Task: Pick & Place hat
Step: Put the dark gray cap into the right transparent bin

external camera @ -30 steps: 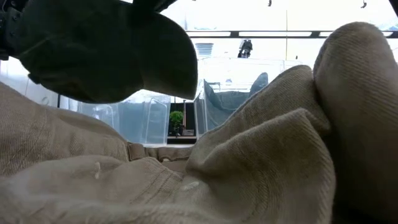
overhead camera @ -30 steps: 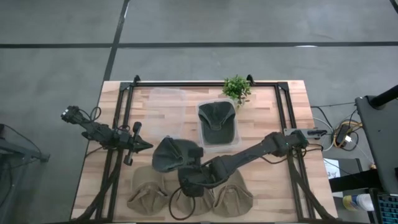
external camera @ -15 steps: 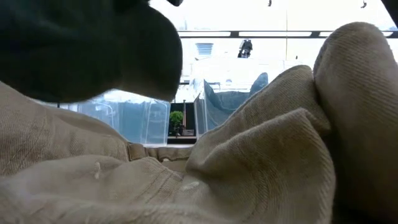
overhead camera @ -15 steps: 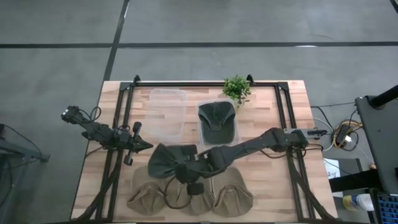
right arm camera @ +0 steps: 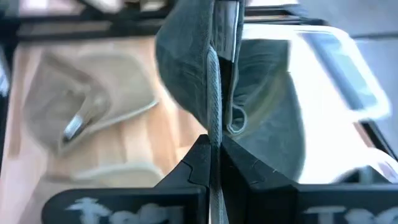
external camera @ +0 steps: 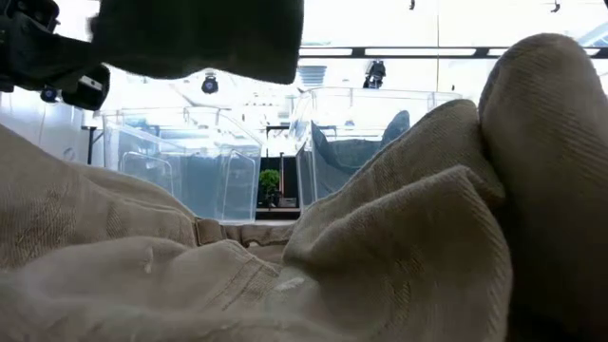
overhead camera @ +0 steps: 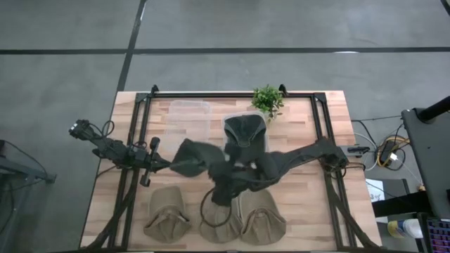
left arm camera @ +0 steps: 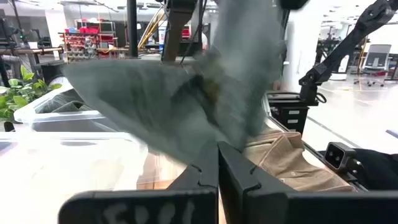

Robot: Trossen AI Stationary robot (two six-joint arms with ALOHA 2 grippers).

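The right tool [right arm camera: 214,146] is clamped on the edge of a dark green hat [overhead camera: 193,157], holding it in the air above the middle of the worktop [overhead camera: 330,112], just in front of two clear bins. The left bin [overhead camera: 188,119] looks empty from above; the right bin [overhead camera: 228,125] holds another dark hat [overhead camera: 245,132]. Three tan hats [overhead camera: 167,213] lie in a row along the near edge. A small green plant [overhead camera: 267,99] stands at the far edge. The left tool [left arm camera: 217,165] waits at the left side of the worktop, its fingers pressed together with nothing between them
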